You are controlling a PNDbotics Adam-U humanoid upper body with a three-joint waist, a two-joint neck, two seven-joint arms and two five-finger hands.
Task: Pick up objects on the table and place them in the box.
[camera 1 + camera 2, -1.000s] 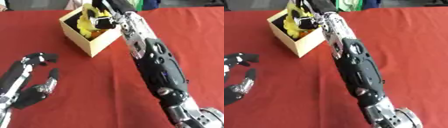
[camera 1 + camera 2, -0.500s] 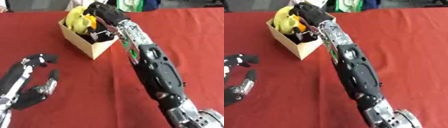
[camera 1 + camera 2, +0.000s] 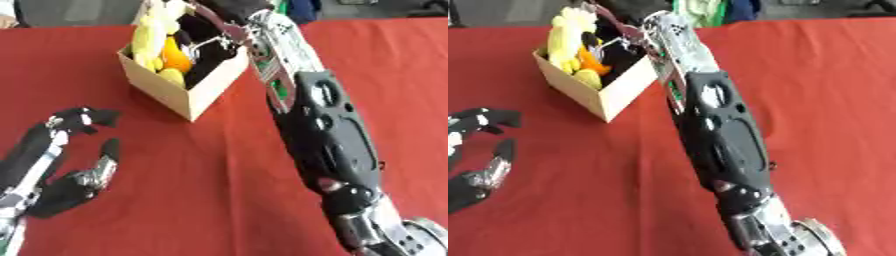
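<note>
A tan cardboard box [image 3: 206, 89] stands on the red table at the upper middle. Inside it lies a yellow plush toy [image 3: 150, 36] with an orange part [image 3: 177, 60] and a smaller yellow piece below it. My right arm runs from the lower right corner up to the box. My right hand [image 3: 220, 16] is over the box's far right side, partly cut off by the top edge and dark against the box's inside. My left hand [image 3: 63, 167] rests open on the table at the lower left, holding nothing.
The red tablecloth [image 3: 157, 200] covers the whole work area. My long black right forearm [image 3: 328, 130] lies across the table's middle right. Beyond the far edge are some green and blue cloth shapes [image 3: 710, 10].
The yellow toy, held above the box a second ago, now lies down inside it. My right hand has moved toward the box's far side. The left hand has stayed put.
</note>
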